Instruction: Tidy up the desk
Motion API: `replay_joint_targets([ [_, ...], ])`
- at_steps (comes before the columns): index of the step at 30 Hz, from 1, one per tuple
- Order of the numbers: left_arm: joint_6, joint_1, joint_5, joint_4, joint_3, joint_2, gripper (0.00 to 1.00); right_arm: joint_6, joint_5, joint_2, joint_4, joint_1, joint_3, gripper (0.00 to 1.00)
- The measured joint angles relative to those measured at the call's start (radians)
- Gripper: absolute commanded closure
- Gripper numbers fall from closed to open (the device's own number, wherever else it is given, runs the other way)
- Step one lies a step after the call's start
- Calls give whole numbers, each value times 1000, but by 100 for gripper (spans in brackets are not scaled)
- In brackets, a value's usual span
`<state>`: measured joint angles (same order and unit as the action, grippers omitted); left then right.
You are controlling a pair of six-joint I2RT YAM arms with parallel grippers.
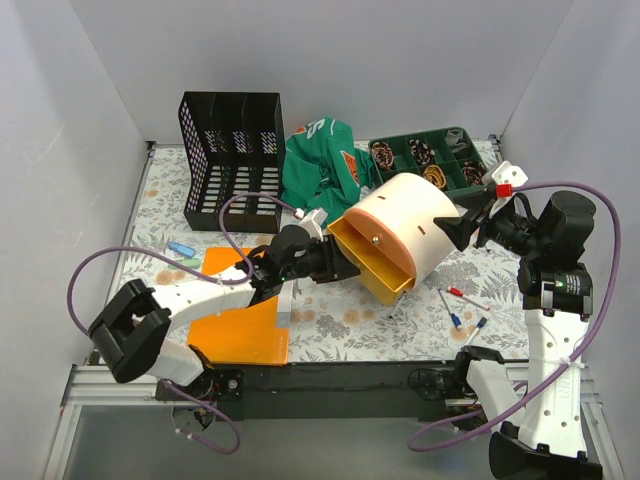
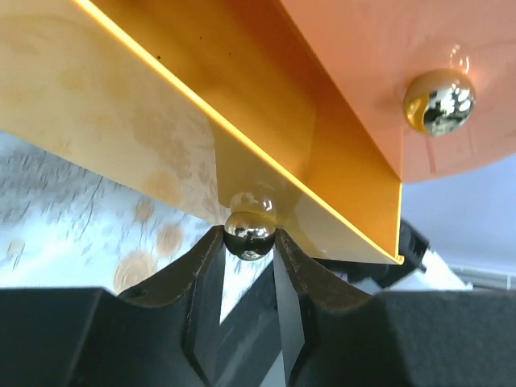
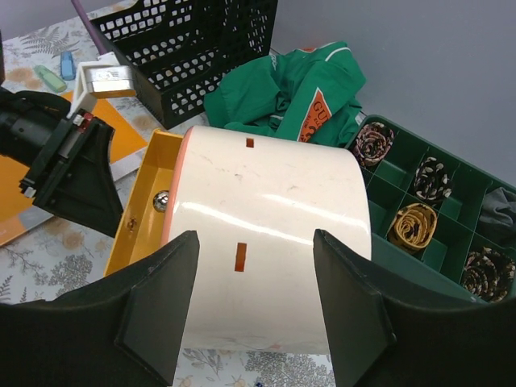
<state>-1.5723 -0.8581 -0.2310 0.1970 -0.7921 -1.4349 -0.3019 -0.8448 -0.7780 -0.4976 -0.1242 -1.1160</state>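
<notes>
The desk (image 1: pixel 340 325) has a white cover printed with leaves. On it stands a cream domed box (image 1: pixel 410 225) with a yellow drawer (image 1: pixel 365 255) pulled out to the left. My left gripper (image 1: pixel 335 262) is shut on the drawer's round metal knob (image 2: pixel 248 234), which sits pinched between the fingertips in the left wrist view. My right gripper (image 1: pixel 462 228) is open at the back of the box. In the right wrist view its fingers (image 3: pixel 157 298) stand wide apart on either side of the box's (image 3: pixel 274 185) near end. I cannot tell whether they touch it.
A black mesh file holder (image 1: pixel 232 160) stands at the back left, with a green garment (image 1: pixel 320 160) beside it. A green compartment tray (image 1: pixel 425 138) is at the back right. An orange folder (image 1: pixel 240 325) lies under the left arm. Pens (image 1: pixel 460 305) lie front right.
</notes>
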Motion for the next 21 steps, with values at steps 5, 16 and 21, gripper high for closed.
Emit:
replay_joint_targets([
  [5, 13, 2, -26, -40, 101, 131, 82, 0, -5, 0, 0, -1, 0, 32],
  [16, 13, 3, -62, -47, 202, 249, 84, -5, -81, -2, 2, -8, 6, 32],
  [21, 12, 3, -85, -29, 198, 215, 87, -22, -206, -8, -9, -6, 26, 36],
])
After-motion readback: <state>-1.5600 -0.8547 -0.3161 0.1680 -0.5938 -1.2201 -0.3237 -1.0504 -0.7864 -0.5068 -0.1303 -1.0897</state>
